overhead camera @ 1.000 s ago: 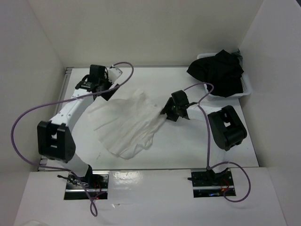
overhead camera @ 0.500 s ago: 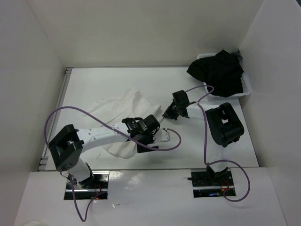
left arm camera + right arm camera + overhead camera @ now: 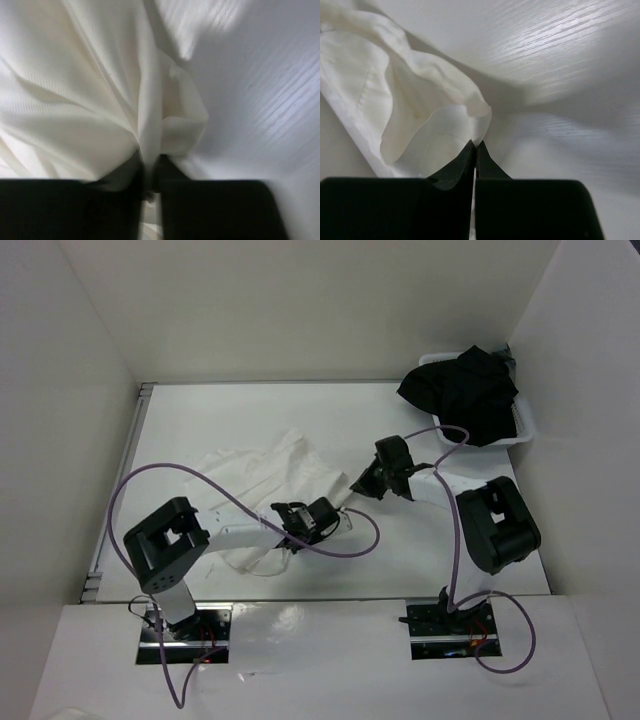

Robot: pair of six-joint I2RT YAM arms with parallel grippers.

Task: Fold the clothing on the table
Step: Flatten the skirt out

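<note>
Holding black garment point(image 3: 462, 390): white bin point(image 3: 526, 426); clothing point(image 3: 265, 475) on table point(image 3: 200, 420)

Our two arms: black joints, white links, purple cabling.
Our left arm point(image 3: 240, 533) shows a white tubular link between a boxy black elbow housing point(image 3: 165, 542) and a black wrist; our right arm point(image 3: 497, 524) carries the same blocky black housing. We see a thin purple cable point(image 3: 160, 469) trailing off each arm to metal base plates point(image 3: 185, 632) with red wiring. Up close, our fingers point(image 3: 451, 176) are matte black, tapering to thin tips.
</note>
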